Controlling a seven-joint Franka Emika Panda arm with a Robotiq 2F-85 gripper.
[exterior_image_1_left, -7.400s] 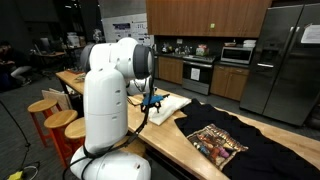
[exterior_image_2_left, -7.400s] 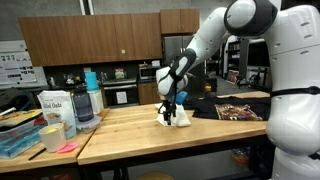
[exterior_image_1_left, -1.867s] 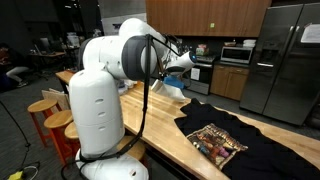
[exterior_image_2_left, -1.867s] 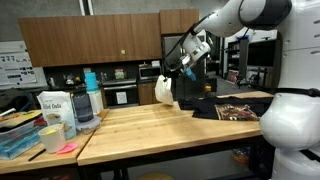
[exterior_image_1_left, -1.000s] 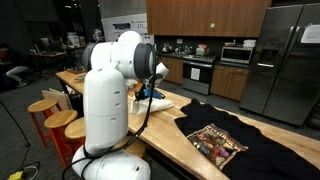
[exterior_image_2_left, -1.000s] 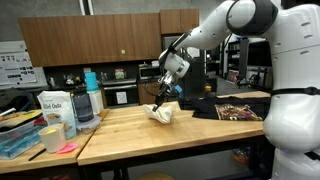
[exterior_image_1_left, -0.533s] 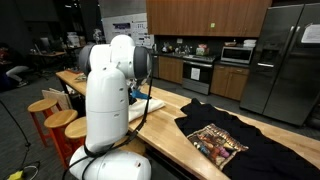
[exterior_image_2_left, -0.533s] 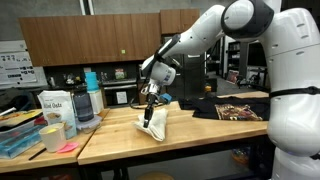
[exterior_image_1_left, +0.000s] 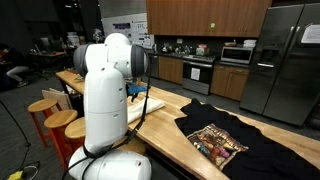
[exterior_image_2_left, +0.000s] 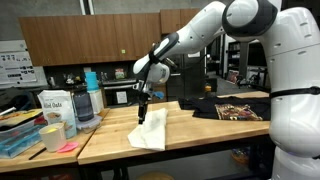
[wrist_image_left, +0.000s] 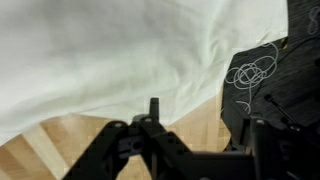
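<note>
Containers (exterior_image_2_left: 55, 108) crowd the counter's (exterior_image_2_left: 205, 135) left end. At mid-counter lies the white cloth (exterior_image_2_left: 150, 133), its long axis running from under the spread jaws toward the near edge. A black shirt (exterior_image_2_left: 205, 110) lies apart on the right.

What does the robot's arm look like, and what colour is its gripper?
The arm is chunky, rounded and shiny white, with dark bands at its joints. The gripper is black, with two blocky fingers. A black cable hangs along the arm.
</note>
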